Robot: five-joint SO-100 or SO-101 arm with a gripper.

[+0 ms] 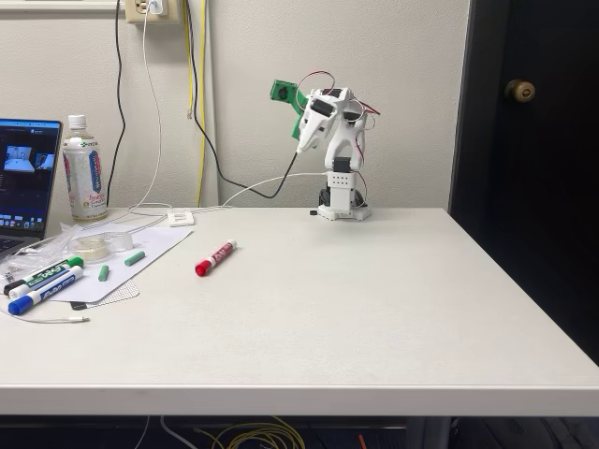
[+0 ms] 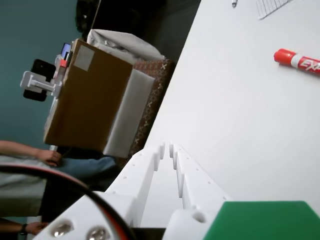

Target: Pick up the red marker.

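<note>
Folded well back from red marker [image 1: 215, 257]; gripper [image 2: 167, 146] fingers nearly together. Risk: rolling the round barrel away, or reaching green marker [image 1: 45, 274] instead.

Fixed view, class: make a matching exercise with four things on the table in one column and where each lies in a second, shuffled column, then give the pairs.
Things:
1. red marker
2. blue-capped marker
3. bottle
4. end effector

Places:
A. standing upright beside the laptop at the back left
B. raised above the table, far from any marker
C. alone on the bare tabletop, left of centre
D. near the left edge, next to the green-capped marker

Pairs: 1-C, 2-D, 3-A, 4-B
</note>
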